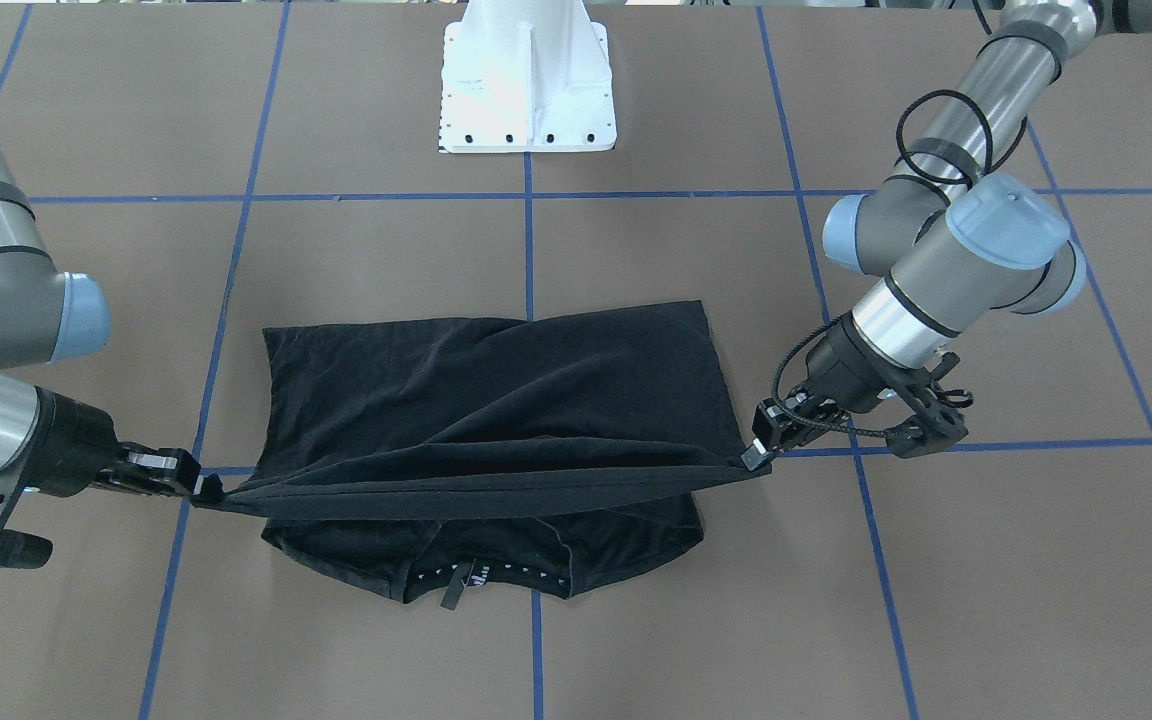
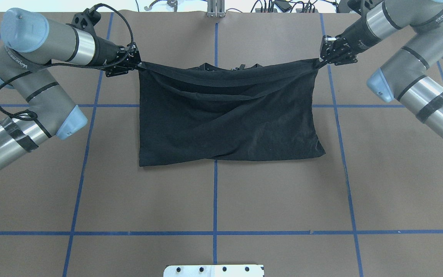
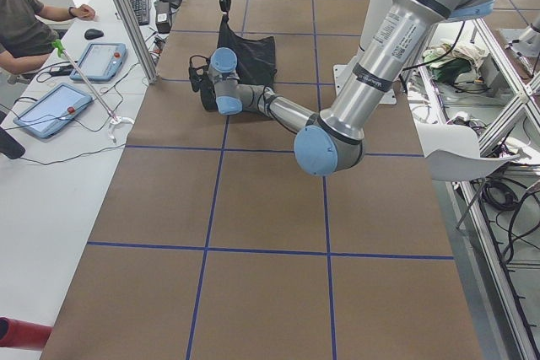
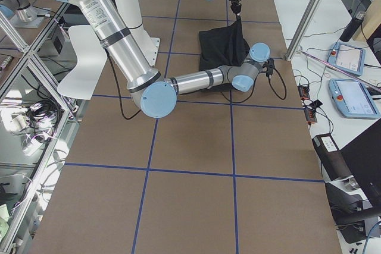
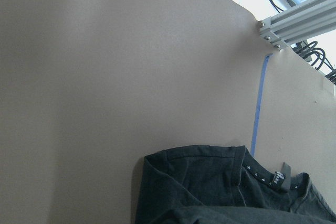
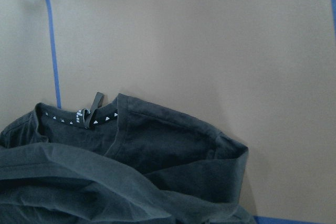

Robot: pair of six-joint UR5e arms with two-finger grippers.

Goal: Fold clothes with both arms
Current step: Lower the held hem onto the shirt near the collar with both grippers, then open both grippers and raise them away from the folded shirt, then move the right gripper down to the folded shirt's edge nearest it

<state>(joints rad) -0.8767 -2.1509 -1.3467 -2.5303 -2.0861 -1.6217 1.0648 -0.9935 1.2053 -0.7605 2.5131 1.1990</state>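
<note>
The black T-shirt [image 1: 496, 390] lies on the brown table, partly folded. One edge of it is lifted and pulled taut between both grippers. My left gripper [image 1: 754, 455] is shut on that edge's corner, at the cloth's upper left in the overhead view [image 2: 140, 65]. My right gripper [image 1: 201, 490] is shut on the opposite corner [image 2: 319, 62]. The stretched edge hangs a little above the collar end, where the collar [image 1: 476, 578] with white triangle tape and a small loop shows. Both wrist views look down on the collar [image 5: 273, 177] [image 6: 84, 118] and the cloth under it. No graphic shows.
The white pedestal base [image 1: 528, 80] stands at the robot's side of the table [image 2: 214, 200], which is marked by blue tape lines. In the exterior left view a seated person [image 3: 25, 23] and tablets [image 3: 97, 61] are beyond the table's left edge.
</note>
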